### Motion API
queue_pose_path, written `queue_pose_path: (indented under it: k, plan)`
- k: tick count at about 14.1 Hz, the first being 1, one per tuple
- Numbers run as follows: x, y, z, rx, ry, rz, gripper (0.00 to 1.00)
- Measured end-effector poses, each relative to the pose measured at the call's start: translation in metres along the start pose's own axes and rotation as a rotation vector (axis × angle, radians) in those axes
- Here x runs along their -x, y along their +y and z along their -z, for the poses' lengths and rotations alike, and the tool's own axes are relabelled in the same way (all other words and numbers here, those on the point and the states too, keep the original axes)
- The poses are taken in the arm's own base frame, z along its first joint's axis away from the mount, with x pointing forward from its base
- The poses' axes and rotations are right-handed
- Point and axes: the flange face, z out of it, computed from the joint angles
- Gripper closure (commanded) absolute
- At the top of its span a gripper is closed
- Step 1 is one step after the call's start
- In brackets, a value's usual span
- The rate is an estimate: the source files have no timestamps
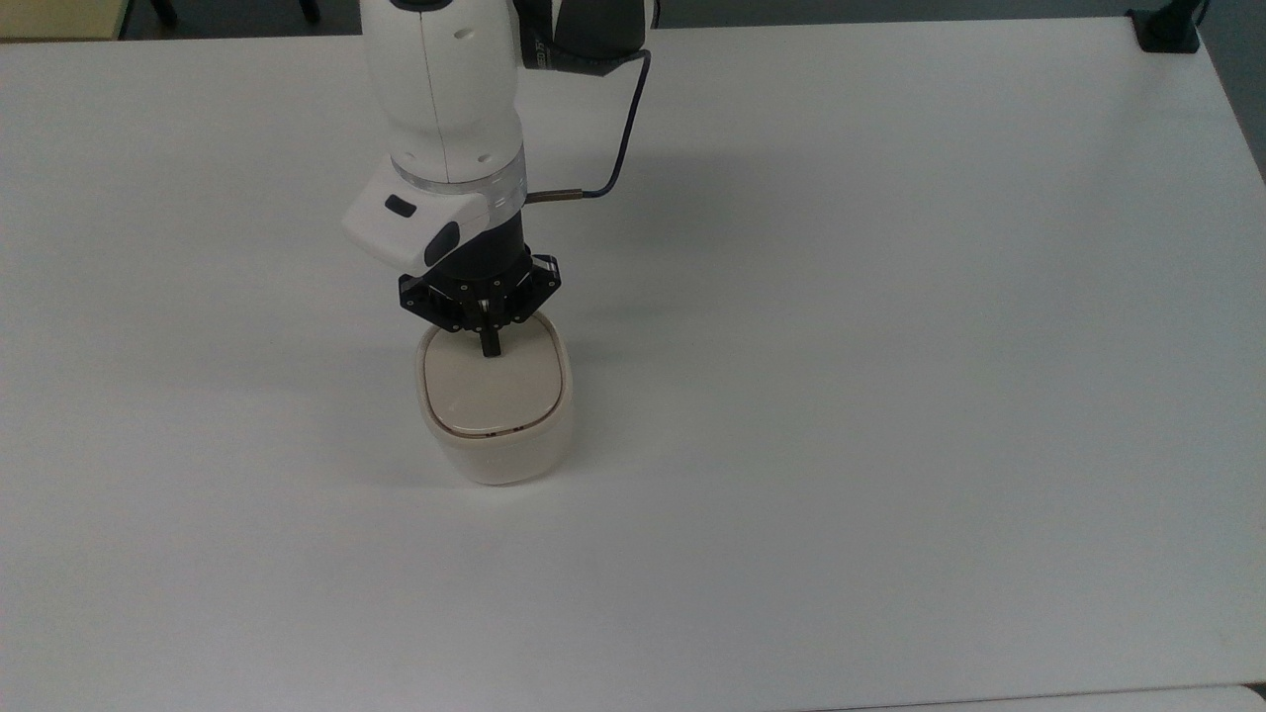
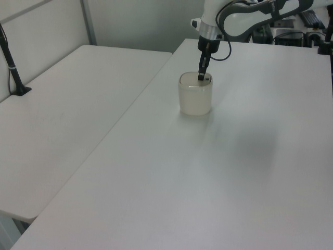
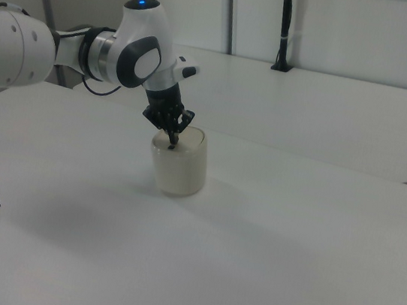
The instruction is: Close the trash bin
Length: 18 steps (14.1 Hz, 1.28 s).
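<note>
The cream-white trash bin (image 1: pixel 495 450) (image 2: pixel 195 99) (image 3: pixel 182 168) stands on the white table. Its beige lid (image 1: pixel 495 391) lies flat in the rim, with a thin dark seam around it. My gripper (image 1: pixel 490 346) (image 2: pixel 201 76) (image 3: pixel 172 144) points straight down with its fingers shut together. The tips press on the lid near its far edge in the top view. Nothing is held between the fingers.
The white table (image 1: pixel 890 346) spreads wide on all sides of the bin. A black cable (image 1: pixel 623 129) loops off the wrist. A second table (image 2: pixel 67 114) stands at the left view's left, with a black post (image 2: pixel 13 67) on it.
</note>
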Motion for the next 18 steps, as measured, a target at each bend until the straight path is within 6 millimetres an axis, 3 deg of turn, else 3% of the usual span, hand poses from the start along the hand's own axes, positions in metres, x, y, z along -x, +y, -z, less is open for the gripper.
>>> queue_pose_path:
  k: [5, 7, 12, 14, 16, 18]
  plan:
    - [0.005, 0.0, 0.015, -0.007, -0.046, -0.001, 1.0]
    - [0.008, -0.002, 0.038, -0.007, -0.058, 0.001, 0.99]
    - [0.03, -0.01, 0.119, 0.0, -0.099, -0.099, 0.98]
    - [0.043, -0.015, 0.15, 0.004, -0.115, -0.142, 0.9]
    - [0.053, -0.018, 0.17, 0.007, -0.122, -0.155, 0.88]
    - [0.065, -0.025, 0.184, 0.009, -0.122, -0.149, 0.75]
